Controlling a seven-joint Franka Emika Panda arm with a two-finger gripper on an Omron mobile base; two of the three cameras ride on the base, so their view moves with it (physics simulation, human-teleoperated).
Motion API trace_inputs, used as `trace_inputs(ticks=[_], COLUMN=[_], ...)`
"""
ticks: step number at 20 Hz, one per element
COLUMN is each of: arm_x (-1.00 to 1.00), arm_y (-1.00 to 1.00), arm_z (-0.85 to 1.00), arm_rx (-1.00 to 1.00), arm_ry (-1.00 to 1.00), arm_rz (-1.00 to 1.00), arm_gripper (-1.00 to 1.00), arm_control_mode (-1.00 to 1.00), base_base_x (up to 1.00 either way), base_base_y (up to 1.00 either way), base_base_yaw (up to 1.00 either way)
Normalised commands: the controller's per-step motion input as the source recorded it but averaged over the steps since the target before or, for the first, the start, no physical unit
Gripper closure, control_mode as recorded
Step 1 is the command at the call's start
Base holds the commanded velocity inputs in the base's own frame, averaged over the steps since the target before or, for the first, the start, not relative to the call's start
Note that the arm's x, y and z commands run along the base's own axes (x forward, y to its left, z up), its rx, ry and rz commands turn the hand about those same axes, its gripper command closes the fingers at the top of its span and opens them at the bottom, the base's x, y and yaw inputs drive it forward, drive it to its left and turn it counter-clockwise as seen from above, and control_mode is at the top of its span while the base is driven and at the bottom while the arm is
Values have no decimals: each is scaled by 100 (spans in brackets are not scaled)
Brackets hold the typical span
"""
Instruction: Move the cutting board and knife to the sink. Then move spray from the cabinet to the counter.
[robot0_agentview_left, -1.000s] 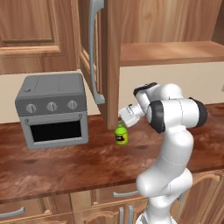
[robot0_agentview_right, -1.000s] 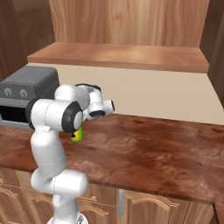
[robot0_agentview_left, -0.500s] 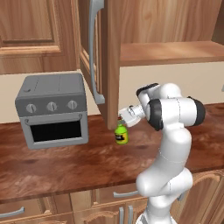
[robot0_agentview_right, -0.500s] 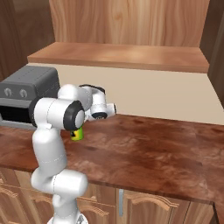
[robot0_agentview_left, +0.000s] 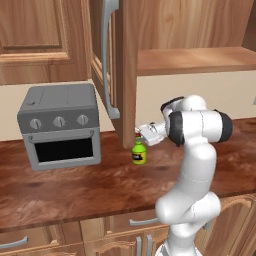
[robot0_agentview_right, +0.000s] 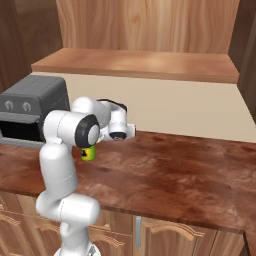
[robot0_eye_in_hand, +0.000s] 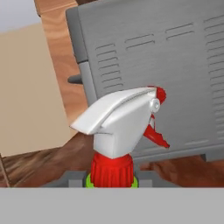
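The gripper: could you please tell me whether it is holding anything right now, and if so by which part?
The gripper holds the spray at its neck, just below the red collar under the white trigger head; the green bottle stands by the toaster oven.

Spray on counter, right of toaster oven.
Spray (robot0_agentview_left: 139, 153) upright on counter (robot0_agentview_left: 75, 187), below open cabinet (robot0_agentview_left: 107, 60) door, right of toaster oven (robot0_agentview_left: 61, 125); held at neck by gripper (robot0_agentview_left: 141, 132).

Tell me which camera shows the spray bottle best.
The left base view: the spray stands whole on the counter, green body and label clear. The hand view shows just its red-and-white trigger head close up. In the right base view the arm hides most of it.
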Motion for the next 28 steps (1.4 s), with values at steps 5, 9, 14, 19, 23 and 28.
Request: trace_inputs(ticks=[5, 9, 14, 19, 23, 28], arm_x=[0, 0, 0, 0, 0, 0], arm_y=[-7, 0, 0, 0, 0, 0], arm_z=[1, -11, -25, -3, 0, 0], arm_rx=[10, 0, 0, 0, 0, 0], arm_ry=[0, 0, 0, 0, 0, 0], arm_rz=[0, 0, 0, 0, 0, 0], arm_gripper=[100, 100, 100, 100, 100, 100], arm_control_mode=[-100, -100, -100, -100, -100, -100], base_base_x=[0, 0, 0, 0, 0, 0], base_base_y=[0, 0, 0, 0, 0, 0], base_base_yaw=[0, 0, 0, 0, 0, 0])
